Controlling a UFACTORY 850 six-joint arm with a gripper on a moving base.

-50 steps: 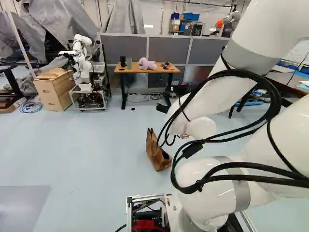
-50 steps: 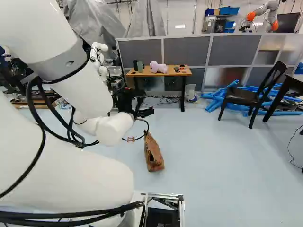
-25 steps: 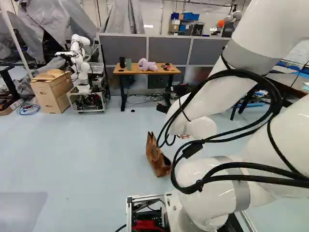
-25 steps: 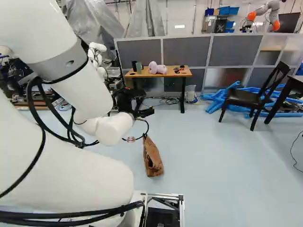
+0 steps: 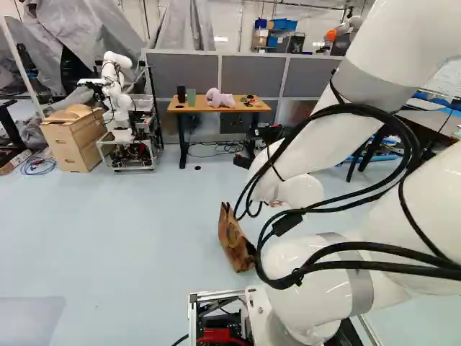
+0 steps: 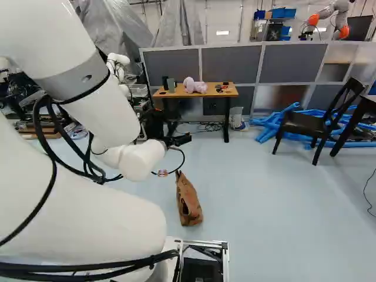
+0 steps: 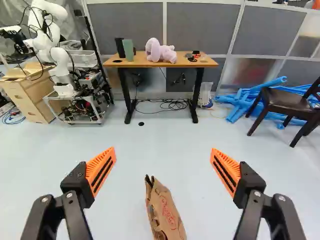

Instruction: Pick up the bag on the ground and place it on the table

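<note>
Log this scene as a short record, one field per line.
bag: brown, on the floor, ungripped
end effector: open, bag seen between its spread fingers
table: wooden top, dark legs, beyond the bag
on table: pinkish soft object, green container, black container, small items
chair: dark, near blue tubes
another robot: white arm on a cart
task state: bag not yet on table

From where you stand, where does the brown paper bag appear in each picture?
Left base view: the brown paper bag, just below the middle, left of the white robot arm.
Right base view: below the middle, right of the arm.
Wrist view: between the open jaws.
Shared landmark: the wooden table with black legs, beyond the bag.
</note>
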